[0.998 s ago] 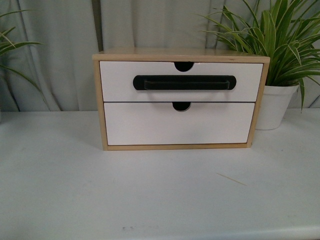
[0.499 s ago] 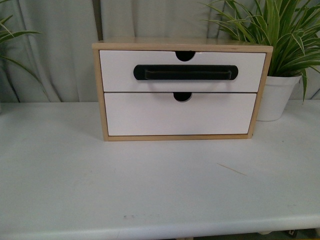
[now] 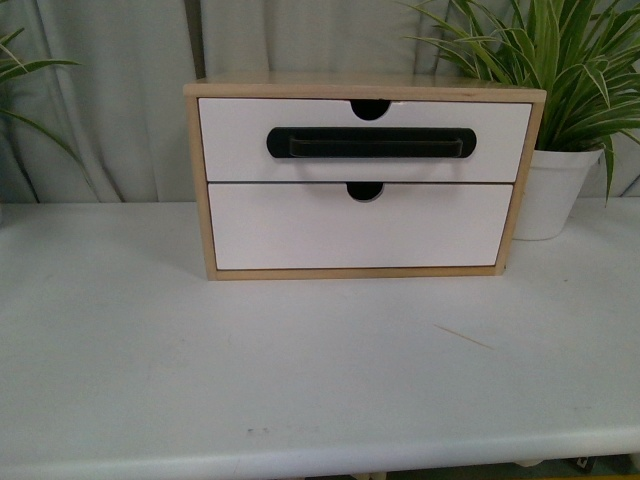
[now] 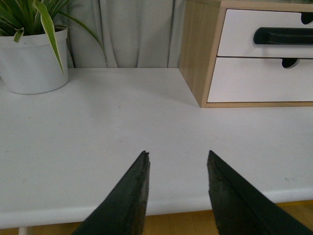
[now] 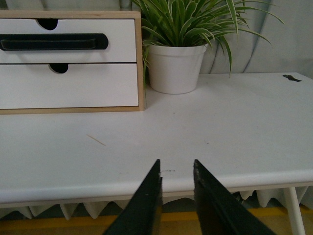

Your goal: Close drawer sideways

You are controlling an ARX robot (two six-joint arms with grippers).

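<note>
The drawer is the upper one in a light wooden cabinet: white front, long black bar handle, semicircular notch in its top edge. Its front sits level with the cabinet frame. It also shows in the left wrist view as the drawer and in the right wrist view as the drawer. Neither arm appears in the front view. My left gripper is open and empty, over the table's near edge, well short of the cabinet. My right gripper is open and empty at the near edge too.
A plain white lower drawer sits under the handled one. A white potted plant stands right of the cabinet, another pot far left. The white table carries a thin stick. Grey curtain hangs behind.
Over the last second the front view barely changed: the cabinet sits at about the same height in the picture and about as much of the table's near edge shows. The drawer itself looks unchanged.
</note>
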